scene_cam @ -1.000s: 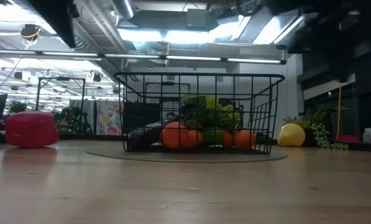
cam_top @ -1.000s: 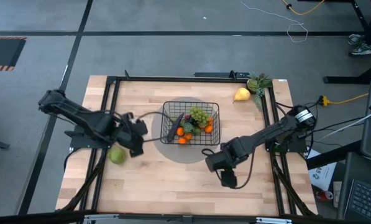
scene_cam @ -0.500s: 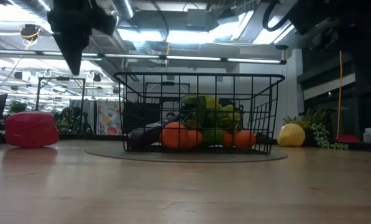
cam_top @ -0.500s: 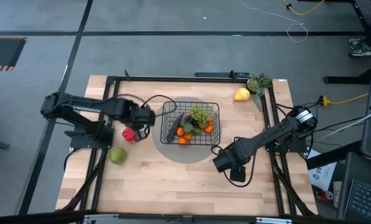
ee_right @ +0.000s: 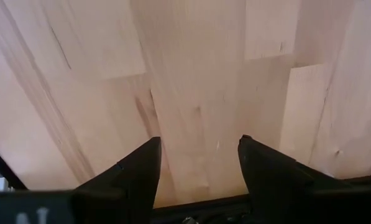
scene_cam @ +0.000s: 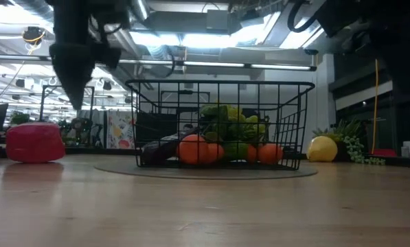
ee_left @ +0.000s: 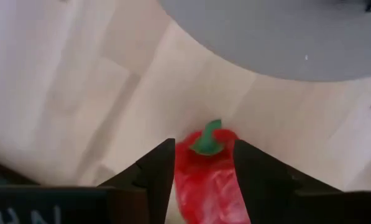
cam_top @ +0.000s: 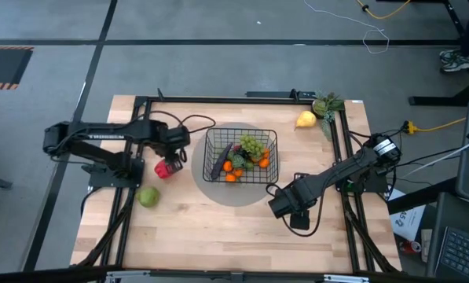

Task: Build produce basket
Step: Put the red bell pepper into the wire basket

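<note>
High view: the black wire-mesh rectangular basket (cam_top: pixel 241 155) sits at the middle of the pale wooden table (cam_top: pixel 218 228), on a grey round mat (cam_top: pixel 218 193).
Basket contents: orange toy fruits (cam_top: pixel 232 169), a green grape bunch (cam_top: pixel 252 145) and a dark long piece that is hard to identify; the wires and the pile hide the rest.
Left gripper (cam_top: pixel 174 151): at 9 o'clock from the basket, above the red toy pepper with a green stem (cam_top: pixel 167 168).
Left jaws: spread apart, one finger on each side of the pepper in the left wrist view (ee_left: pixel 211 174); touching or not cannot be told.
Pepper from the wrist: its lower part is cut off by the picture's edge.
Low view: the pepper (scene_cam: pixel 34 143) rests on the table, well apart from the basket (scene_cam: pixel 218 123), with a dark gripper tip (scene_cam: pixel 74 75) hanging above it; the arm above is cut off.
Right gripper (cam_top: pixel 295 216): at 5 o'clock from the basket, over bare wood.
Right jaws: held apart, nothing between them (ee_right: pixel 197 168).
Green toy apple (cam_top: pixel 148 196): at 8 o'clock from the basket, near the table's left rail.
Yellow toy pear (cam_top: pixel 305 119): at 2 o'clock, beside a leafy green sprig (cam_top: pixel 327 104) whose make-up is unclear.
</note>
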Robot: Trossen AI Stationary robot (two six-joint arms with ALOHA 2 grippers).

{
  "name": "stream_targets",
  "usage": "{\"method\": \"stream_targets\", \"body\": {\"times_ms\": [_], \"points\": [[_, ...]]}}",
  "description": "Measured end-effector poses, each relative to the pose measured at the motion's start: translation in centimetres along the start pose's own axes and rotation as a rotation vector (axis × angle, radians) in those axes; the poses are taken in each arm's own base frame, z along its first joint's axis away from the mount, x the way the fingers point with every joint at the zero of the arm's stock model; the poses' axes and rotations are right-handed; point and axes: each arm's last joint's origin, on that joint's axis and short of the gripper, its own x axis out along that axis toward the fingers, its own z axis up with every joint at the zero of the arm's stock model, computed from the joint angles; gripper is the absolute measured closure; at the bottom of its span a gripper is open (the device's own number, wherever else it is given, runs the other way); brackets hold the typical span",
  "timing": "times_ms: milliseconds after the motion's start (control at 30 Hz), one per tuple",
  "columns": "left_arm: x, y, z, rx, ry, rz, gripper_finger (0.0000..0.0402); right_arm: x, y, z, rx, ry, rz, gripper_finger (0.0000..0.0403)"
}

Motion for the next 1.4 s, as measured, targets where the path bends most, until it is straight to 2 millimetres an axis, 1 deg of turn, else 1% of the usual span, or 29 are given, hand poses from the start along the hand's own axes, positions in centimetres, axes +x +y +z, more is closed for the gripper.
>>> {"method": "stream_targets", "body": {"times_ms": [67,133,400,500,733,1133,1267,1400], "points": [[0.8,0.4,-0.8,-0.029,-0.025,-0.031,0.0243,0.0,0.1,0.1,-0.013,-0.009,0.007,0.0187],[1.6,0.4,-0.7,-0.043,-0.079,-0.068,0.0243,0.0,0.1,0.1,-0.015,-0.012,0.01,0.0187],[3.7,0.6,-2.2,-0.052,-0.03,-0.076,0.0243,0.0,0.1,0.1,-0.012,-0.007,0.019,0.0187],[4.4,0.5,-2.3,-0.08,-0.058,-0.092,0.0243,0.0,0.1,0.1,-0.013,-0.01,0.021,0.0187],[5.1,0.5,-2.7,-0.091,-0.03,-0.079,0.0243,0.0,0.1,0.1,-0.013,-0.011,0.021,0.0187],[5.2,0.6,-2.8,-0.075,-0.015,-0.077,0.0244,0.0,0.2,0.2,-0.014,-0.013,0.023,0.0187],[5.9,0.4,-2.9,-0.061,0.043,-0.081,0.0247,0.0,0.2,0.2,-0.014,-0.014,0.023,0.0187],[6.5,0.3,-2.7,-0.036,0.065,-0.068,0.0251,0.0,0.2,0.2,-0.014,-0.014,0.023,0.0187]]}}
